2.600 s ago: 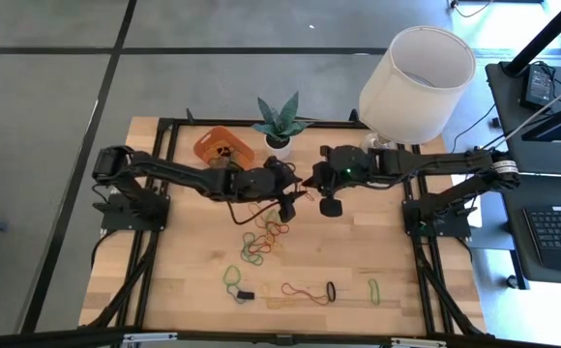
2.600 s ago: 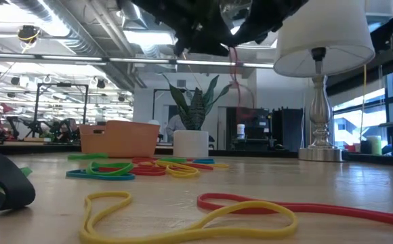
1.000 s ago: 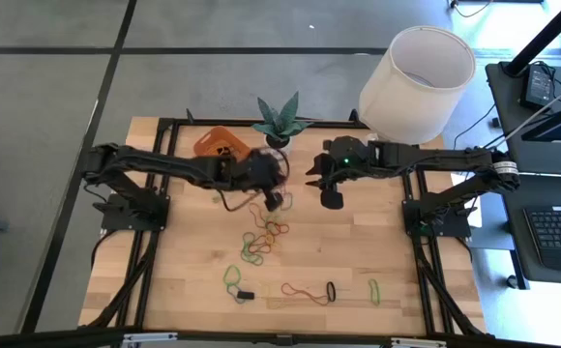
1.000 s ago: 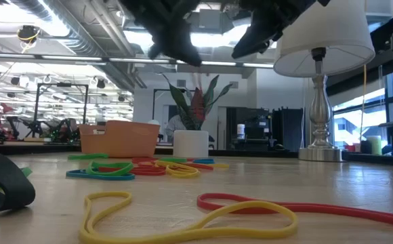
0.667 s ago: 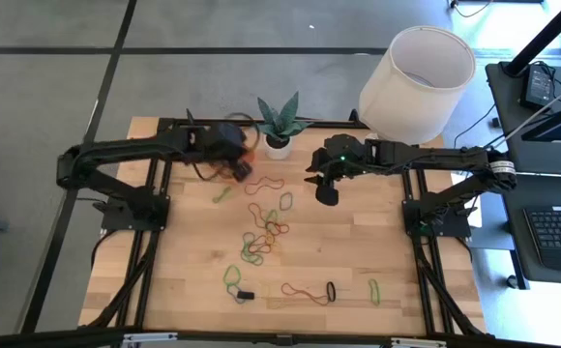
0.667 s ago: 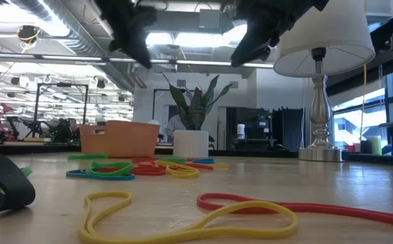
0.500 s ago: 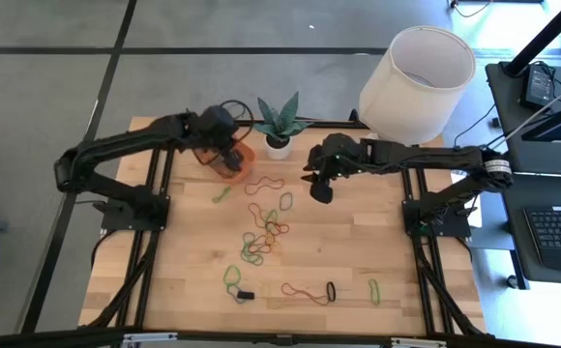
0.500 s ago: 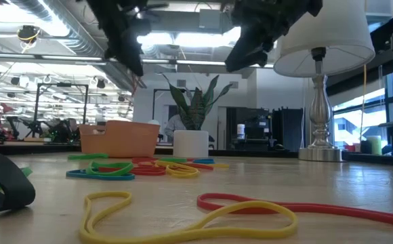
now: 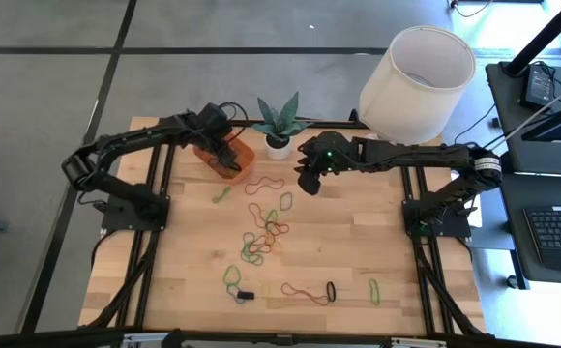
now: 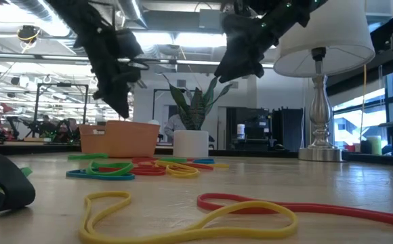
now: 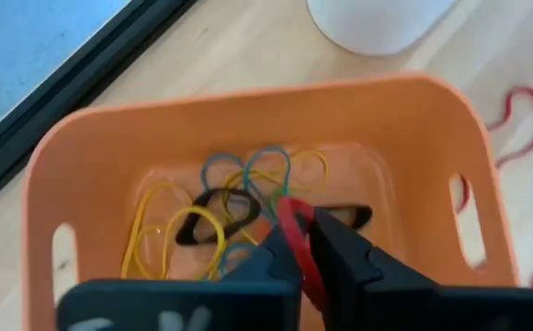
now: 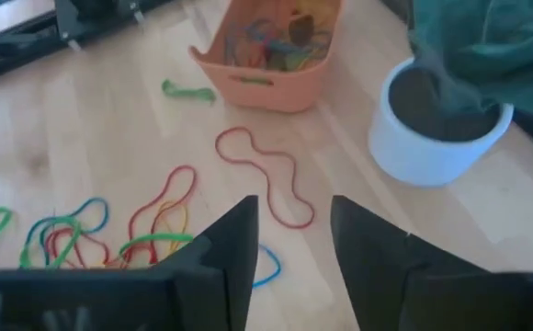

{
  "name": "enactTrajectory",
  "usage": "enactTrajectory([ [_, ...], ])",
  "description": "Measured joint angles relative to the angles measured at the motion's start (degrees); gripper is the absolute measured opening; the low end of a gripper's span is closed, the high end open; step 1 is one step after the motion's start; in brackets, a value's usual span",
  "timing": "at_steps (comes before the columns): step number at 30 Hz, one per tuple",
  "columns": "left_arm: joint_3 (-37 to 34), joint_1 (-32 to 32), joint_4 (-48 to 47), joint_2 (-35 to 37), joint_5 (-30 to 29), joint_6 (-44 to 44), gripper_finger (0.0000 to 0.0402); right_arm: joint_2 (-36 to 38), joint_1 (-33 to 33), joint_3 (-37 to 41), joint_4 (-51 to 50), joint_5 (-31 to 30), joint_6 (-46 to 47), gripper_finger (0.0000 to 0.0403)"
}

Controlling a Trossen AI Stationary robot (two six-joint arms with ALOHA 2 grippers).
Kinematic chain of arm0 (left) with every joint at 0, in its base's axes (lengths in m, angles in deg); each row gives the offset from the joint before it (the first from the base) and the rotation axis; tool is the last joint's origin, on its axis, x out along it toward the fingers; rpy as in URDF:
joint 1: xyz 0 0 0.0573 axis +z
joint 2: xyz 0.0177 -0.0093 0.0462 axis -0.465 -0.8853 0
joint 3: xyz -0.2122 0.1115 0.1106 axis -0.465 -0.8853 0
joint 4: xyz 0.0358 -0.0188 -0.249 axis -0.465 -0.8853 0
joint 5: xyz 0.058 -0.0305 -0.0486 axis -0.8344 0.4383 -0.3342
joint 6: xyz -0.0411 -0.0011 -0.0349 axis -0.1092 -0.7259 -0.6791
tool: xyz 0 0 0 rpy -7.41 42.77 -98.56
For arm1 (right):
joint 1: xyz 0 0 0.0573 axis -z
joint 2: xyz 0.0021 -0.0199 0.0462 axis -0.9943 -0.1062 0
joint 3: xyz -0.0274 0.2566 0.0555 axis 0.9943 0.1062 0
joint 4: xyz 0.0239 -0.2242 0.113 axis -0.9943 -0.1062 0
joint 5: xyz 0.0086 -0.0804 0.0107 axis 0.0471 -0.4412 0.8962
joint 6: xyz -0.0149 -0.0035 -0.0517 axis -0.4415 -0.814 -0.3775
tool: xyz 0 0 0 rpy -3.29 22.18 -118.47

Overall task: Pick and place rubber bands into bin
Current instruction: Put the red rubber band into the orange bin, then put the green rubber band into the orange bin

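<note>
Delivery of a band. The left gripper (image 11: 296, 241) hangs directly over the orange bin (image 9: 224, 150), its jaws nearly together and pinching a red rubber band (image 11: 294, 234), so that on release the loop should fall among the yellow, blue and black bands (image 11: 221, 198) already in the tray. The right gripper (image 12: 289, 234) hovers with fingers partly open and empty, just beside the potted plant (image 9: 279, 124) and above the loose rubber bands (image 9: 266, 227) scattered on the wooden table (image 9: 406, 280), apparently poised to pick the next one. The bin stands at the table's far edge, beside the plant, left of the lamp (image 9: 416, 70).
</note>
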Motion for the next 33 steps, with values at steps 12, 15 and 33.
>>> enactTrajectory([
  [12,0.1,5.5,1.4,-1.8,-0.3,-3.7,0.0131,0.0,0.0,0.0,1.4,-0.2,1.5,0.0142],
  [15,0.1,5.6,1.3,-1.4,-0.3,-5.8,0.0139,0.0,-0.1,0.0,1.2,-0.1,1.5,0.0142],
  [33,0.1,-12.6,-1.0,7.9,-4.1,-19.0,0.0005,3.4,-5.3,0.9,-12.4,0.2,-3.9,0.008],
])
